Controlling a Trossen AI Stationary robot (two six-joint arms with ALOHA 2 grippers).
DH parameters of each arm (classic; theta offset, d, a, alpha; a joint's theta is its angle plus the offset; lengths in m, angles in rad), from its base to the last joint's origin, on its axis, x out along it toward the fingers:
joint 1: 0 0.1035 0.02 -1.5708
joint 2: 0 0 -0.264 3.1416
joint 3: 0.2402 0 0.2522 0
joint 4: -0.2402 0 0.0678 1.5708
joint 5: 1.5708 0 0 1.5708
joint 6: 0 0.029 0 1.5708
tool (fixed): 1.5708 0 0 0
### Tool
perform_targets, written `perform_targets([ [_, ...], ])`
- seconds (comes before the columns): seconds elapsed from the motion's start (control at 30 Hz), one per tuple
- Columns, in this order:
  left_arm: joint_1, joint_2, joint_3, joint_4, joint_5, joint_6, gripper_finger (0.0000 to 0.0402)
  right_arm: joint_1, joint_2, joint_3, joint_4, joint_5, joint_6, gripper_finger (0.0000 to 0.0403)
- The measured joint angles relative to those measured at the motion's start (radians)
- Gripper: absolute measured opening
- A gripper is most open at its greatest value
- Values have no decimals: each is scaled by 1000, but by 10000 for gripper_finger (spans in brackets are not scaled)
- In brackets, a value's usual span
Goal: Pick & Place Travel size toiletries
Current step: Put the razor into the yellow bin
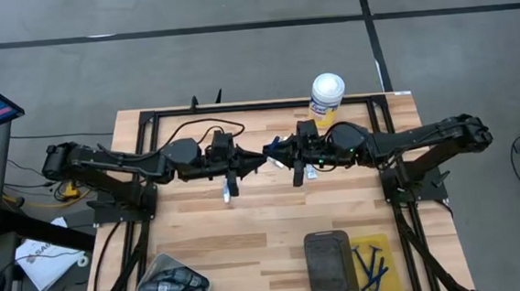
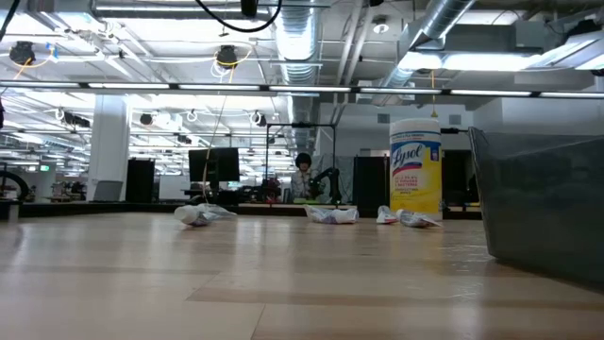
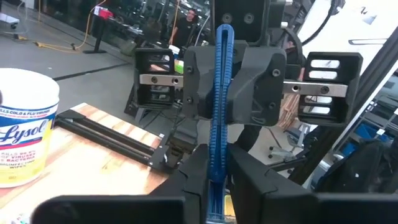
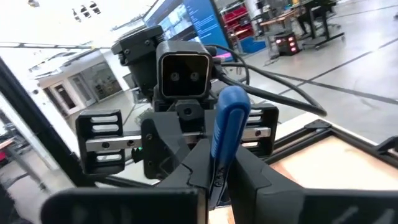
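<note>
Above the middle of the table, toward its far edge, the two arms meet nose to nose with one blue razor between them. The left gripper has its fingers closed on one end and the right gripper has its fingers clamped on the other (a hand-over, I judge). The razor hangs clear of the wood, probably bound for the yellow tray at the near right corner, where other razors lie.
</note>
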Motion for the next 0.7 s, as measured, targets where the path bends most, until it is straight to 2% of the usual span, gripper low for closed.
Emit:
perform_targets([
  [0.23, -5, -1, 2, 0, -3, -13, 131, 1, -21, 0, -4, 57, -1, 21],
  [0.37, -6, -1, 2, -2, 5, -26, 176, 0, -65, -1, -87, 124, 3, 21],
  [0.57, -10, 1, 0, -40, 22, -27, 209, -7, -190, 4, -417, 317, 129, 21],
  [0.7, -8, 1, 0, -90, 12, -27, 214, 4, -247, 3, -722, 322, 342, 21],
])
